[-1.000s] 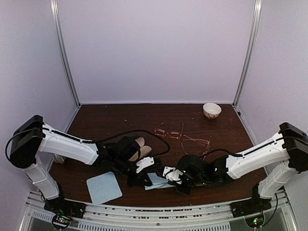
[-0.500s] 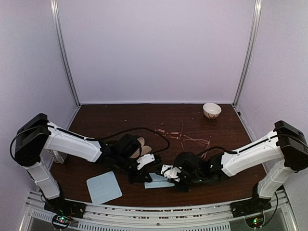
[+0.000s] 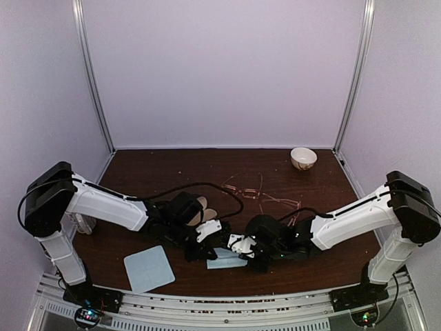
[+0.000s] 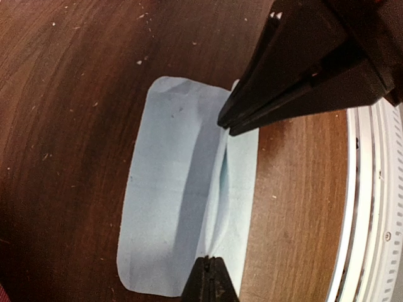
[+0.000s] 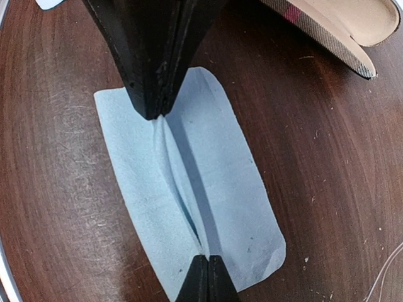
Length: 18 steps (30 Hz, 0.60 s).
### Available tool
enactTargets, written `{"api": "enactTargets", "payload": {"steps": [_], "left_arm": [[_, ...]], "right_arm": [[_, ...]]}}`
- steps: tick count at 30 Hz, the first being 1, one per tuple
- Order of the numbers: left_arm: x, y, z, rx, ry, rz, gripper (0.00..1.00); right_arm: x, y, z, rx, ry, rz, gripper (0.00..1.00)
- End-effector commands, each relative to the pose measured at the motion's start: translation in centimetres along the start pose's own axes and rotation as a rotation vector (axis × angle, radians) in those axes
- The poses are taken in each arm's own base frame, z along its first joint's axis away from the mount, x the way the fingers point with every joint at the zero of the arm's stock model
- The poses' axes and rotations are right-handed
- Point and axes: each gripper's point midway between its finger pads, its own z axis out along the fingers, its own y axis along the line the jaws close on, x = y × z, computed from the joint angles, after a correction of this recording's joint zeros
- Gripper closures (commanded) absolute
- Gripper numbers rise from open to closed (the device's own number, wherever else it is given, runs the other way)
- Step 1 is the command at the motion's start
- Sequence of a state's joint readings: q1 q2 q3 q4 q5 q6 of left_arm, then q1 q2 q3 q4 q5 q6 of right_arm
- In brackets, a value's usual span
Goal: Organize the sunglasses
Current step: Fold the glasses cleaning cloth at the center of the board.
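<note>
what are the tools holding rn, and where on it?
Both are shut on the light blue cloth, left tool and right tool pinching opposite ends of its raised crease.

Soft, even light fills the overhead view, and the dark wooden table (image 3: 158, 172) shows a faint sheen without hard glare. Both wrist views are sharp on the light blue cloth (image 4: 170, 189), with shade along its raised fold. The black gripper fingers (image 4: 302, 69) are near-silhouettes. The white rail (image 4: 368, 189) bows at the right edge.
</note>
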<state>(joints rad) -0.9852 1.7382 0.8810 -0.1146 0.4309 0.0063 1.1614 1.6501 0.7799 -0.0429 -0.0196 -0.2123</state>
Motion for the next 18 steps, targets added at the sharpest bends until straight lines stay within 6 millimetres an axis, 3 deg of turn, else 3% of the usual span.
{"api": "enactTargets", "payload": {"steps": [1, 18], "left_arm": [[-0.6, 0.8, 0.2, -0.023, -0.005, 0.015, 1.00], [0.1, 2.2, 1.1, -0.078, 0.016, -0.007, 1.00]], "right_arm": [[-0.1, -0.5, 0.4, 0.018, 0.015, -0.009, 1.00], [0.1, -1.1, 1.1, 0.031, 0.039, -0.009, 0.97]]}}
